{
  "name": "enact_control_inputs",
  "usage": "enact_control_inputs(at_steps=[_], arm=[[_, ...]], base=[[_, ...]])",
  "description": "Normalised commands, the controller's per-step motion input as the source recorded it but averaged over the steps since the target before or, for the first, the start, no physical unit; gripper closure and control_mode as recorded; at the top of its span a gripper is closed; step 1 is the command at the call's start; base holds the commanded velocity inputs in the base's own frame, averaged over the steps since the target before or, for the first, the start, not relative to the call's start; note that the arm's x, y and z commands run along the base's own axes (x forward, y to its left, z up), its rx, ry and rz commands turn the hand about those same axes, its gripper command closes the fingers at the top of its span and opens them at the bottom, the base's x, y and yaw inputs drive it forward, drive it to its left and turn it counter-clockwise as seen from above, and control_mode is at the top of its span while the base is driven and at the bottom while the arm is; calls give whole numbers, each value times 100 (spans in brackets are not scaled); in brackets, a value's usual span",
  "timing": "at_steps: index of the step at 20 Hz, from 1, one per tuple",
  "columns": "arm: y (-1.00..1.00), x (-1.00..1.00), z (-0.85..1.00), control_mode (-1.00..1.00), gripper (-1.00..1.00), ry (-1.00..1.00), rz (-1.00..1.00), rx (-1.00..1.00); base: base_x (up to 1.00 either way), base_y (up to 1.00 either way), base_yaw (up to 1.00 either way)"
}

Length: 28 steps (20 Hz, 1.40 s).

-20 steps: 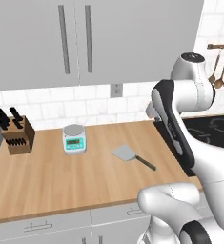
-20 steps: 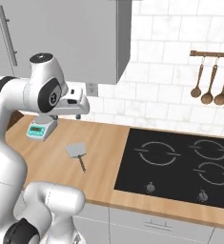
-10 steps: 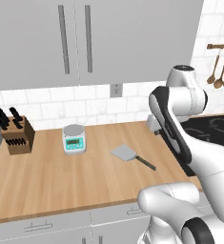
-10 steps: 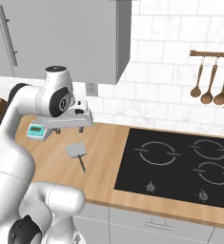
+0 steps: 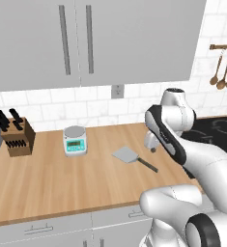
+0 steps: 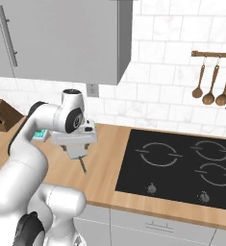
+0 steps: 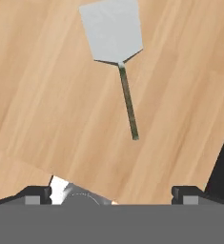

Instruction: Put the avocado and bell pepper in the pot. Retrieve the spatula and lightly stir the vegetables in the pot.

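With my gripper [image 7: 112, 193] spread wide and holding nothing, the spatula [image 7: 117, 57] lay flat on the counter [image 7: 46, 119] just ahead of the fingertips, light and stiff I judged, best pinched across its thin handle.

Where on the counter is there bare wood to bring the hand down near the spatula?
Bare wood lies all around the spatula: toward the front edge, and between it and the scale. The knife block sits at the far left. Tightest is the handle end, near the cooktop, where the open gripper hangs.
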Motion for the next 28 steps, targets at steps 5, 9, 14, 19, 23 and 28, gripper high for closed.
enact_control_inputs(at_steps=[5,9,14,19,23,28], arm=[[0,15,-60,-100,-100,0,0,2],[0,3,-45,-100,-100,0,0,0],[0,3,-40,-100,-100,0,0,0],[0,21,-32,-100,-100,2,0,0],[0,36,-15,-100,-100,9,0,0],[0,30,-17,-100,-100,7,0,0]], base=[[0,0,0],[0,0,0],[0,0,0],[0,0,0],[0,0,0],[0,0,0]])
